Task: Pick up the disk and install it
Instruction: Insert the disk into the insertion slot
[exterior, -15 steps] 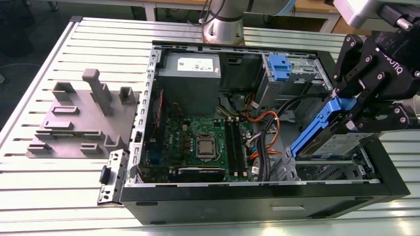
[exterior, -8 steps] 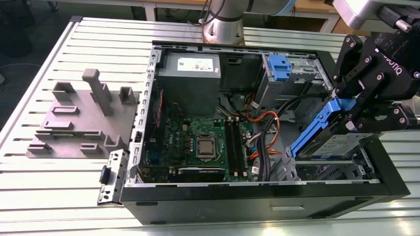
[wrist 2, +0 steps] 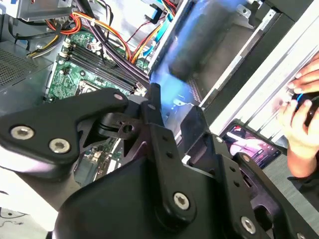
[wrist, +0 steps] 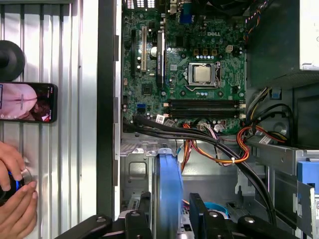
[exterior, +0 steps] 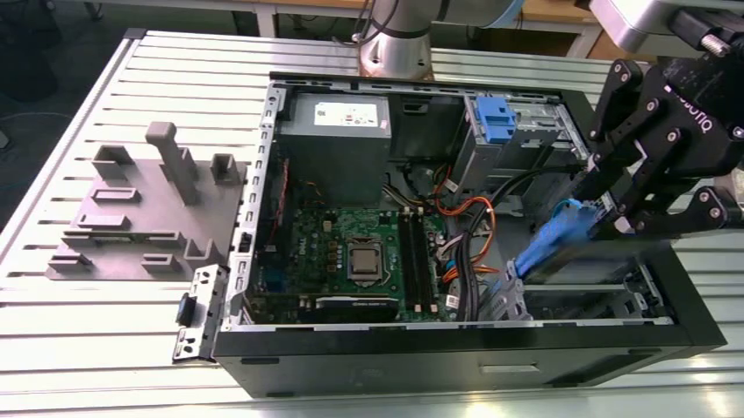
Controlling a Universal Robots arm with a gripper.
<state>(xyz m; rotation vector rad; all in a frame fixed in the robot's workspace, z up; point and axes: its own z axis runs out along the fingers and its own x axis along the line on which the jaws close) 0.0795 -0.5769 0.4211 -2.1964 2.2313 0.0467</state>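
Disk point(wrist: 168, 184) is held on edge in the gripper point(wrist: 169, 219), with the fingers point(wrist: 198, 215) closed against both its faces. The long axis runs out from the fingers toward the motherboard point(wrist: 184, 74). In the exterior view it slants down toward that view's left, low end over the drive cage point(exterior: 581, 300). A cable bundle point(wrist: 199, 142) crosses just past the far end. A phone point(wrist: 27, 102) and a person's hand point(wrist: 15, 199) are outside the case wall point(wrist: 105, 124).
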